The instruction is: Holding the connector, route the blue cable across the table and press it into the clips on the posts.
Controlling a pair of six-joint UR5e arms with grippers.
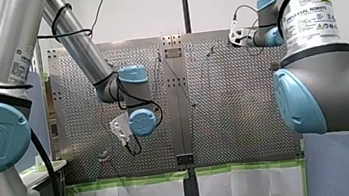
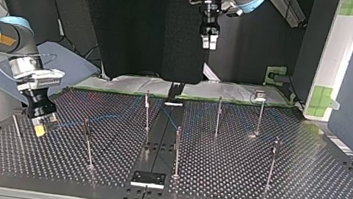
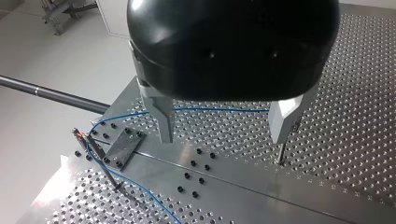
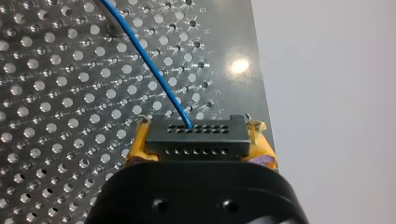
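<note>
My right gripper has its yellow pads shut on a black connector. The blue cable leaves the connector's top row and curves away over the perforated table. In the top view my right gripper hangs just above the table at the left, and the cable trails from it toward the thin posts. My left gripper is raised high over the far side. It is open with nothing between its metal fingers, and the cable is strung between the posts below.
Several thin posts stand across the table, such as one near the middle and one at the top view's right. A black plate sits at the near edge. A leaning post with a clip stands beside a dark plate.
</note>
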